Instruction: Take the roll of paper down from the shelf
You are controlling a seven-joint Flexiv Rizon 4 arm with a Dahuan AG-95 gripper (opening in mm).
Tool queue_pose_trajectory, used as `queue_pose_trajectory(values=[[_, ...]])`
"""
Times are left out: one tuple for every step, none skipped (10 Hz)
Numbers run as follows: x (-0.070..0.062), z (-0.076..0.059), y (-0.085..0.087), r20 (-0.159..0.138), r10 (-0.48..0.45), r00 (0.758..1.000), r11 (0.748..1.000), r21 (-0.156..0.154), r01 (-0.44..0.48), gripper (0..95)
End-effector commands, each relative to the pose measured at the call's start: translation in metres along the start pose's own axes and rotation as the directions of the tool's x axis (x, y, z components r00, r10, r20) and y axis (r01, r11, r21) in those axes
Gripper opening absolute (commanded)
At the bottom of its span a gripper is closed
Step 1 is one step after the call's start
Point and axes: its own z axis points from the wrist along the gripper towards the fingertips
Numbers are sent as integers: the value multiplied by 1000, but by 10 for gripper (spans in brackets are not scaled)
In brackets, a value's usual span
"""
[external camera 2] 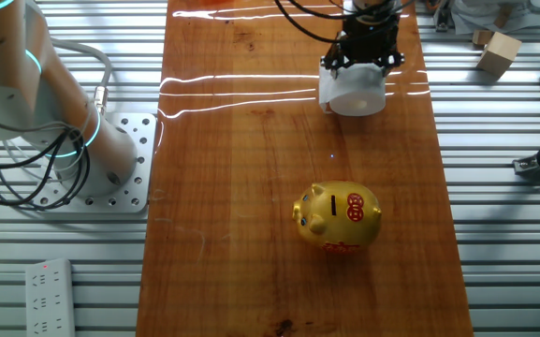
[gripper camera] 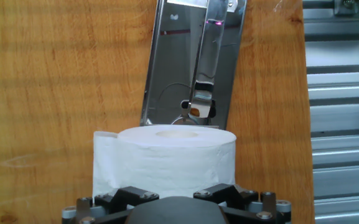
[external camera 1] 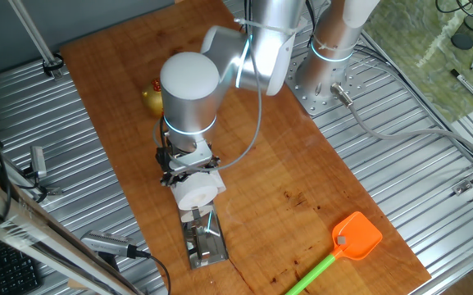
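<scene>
The roll of paper [external camera 1: 197,190] is white and sits between my gripper's [external camera 1: 188,168] fingers, clear of the shelf's near end. The shelf [external camera 1: 203,238] is a narrow silvery plate with a bent bar, lying on the wooden tabletop just beyond the roll. In the hand view the roll [gripper camera: 167,158] fills the lower middle, right in front of my gripper [gripper camera: 173,196], and the shelf [gripper camera: 185,68] stretches away behind it with its bar [gripper camera: 205,56] bare. In the other fixed view the roll [external camera 2: 354,91] hangs under the gripper [external camera 2: 367,58] at the far edge.
A golden piggy bank [external camera 2: 338,217] stands on the wooden board, also seen in one fixed view [external camera 1: 152,99]. An orange toy shovel [external camera 1: 356,238] lies near the board's corner. The arm's base [external camera 1: 326,74] is at the board's edge. Ribbed metal tabletop surrounds the board.
</scene>
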Motion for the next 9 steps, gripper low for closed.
queue_pose_trajectory(values=[[-1, -1, 0, 10, 1, 1000, 1000, -4, -1, 950], [-1, -3, 1, 10, 6, 1000, 1000, -5, -6, 950], [-2, -8, 1, 9, 9, 1000, 1000, -6, -9, 950], [-4, -16, 0, 7, 18, 1000, 1000, -9, -18, 950], [-6, -22, -1, 6, 33, 999, 999, -12, -33, 950], [-8, -29, -1, 2, 58, 998, 998, -17, -58, 950], [-11, -38, -1, -7, 119, 993, 993, -23, -119, 950], [-14, -45, 0, -12, 197, 980, 980, -36, -197, 950], [-17, -55, 2, -17, 342, 940, 939, -44, -342, 950]])
